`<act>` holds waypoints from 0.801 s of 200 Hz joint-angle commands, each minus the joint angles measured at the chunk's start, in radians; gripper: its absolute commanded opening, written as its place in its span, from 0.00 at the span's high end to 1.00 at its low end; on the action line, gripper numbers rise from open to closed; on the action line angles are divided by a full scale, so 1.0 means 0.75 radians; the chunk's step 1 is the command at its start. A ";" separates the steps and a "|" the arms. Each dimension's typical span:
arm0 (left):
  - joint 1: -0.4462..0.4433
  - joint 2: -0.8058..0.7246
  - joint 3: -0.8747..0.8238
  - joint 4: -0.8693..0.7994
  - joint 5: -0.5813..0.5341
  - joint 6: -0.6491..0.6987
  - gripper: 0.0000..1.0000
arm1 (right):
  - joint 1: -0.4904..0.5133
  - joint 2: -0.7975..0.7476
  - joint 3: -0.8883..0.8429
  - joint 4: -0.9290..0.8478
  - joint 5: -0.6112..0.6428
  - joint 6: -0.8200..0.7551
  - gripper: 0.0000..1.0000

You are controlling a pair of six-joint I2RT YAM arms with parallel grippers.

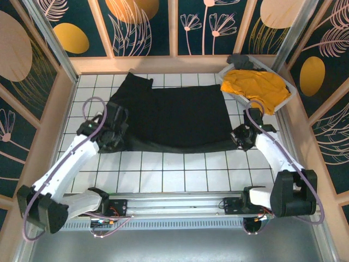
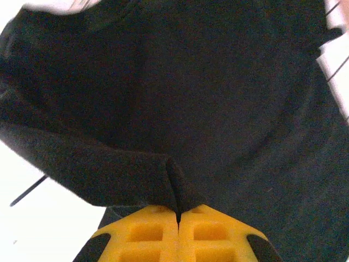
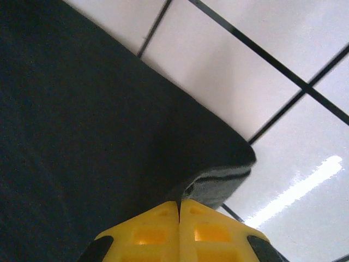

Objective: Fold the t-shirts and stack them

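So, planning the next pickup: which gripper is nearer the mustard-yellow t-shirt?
Right. The right gripper grips the black t-shirt just short of the mustard-yellow t-shirt; the left gripper grips its near left corner.

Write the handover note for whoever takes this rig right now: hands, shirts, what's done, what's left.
Left hand: shut, pinching the near-left shoulder corner of the black t-shirt.
Right hand: shut, pinching that shirt's near-right hem corner.
Black t-shirt: spread flat on the tiled table, collar end to the left.
Yellow t-shirt: bunched in the white basket at the far right corner.
Done: black shirt laid out and gripped at both near corners.
Left: fold the black shirt, take out and fold the yellow one, then stack them.
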 commanded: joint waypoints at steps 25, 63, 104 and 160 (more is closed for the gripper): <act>0.158 0.245 0.223 0.163 -0.023 0.359 1.00 | 0.006 0.200 0.203 0.090 0.022 0.027 1.00; 0.222 0.387 0.284 0.198 -0.031 0.459 1.00 | 0.006 0.390 0.336 0.139 0.015 0.003 1.00; 0.248 0.458 0.269 0.207 -0.036 0.498 1.00 | 0.013 0.535 0.474 0.130 0.053 -0.046 1.00; 0.260 0.500 0.220 0.234 -0.051 0.529 1.00 | 0.043 0.700 0.644 0.101 0.103 -0.119 1.00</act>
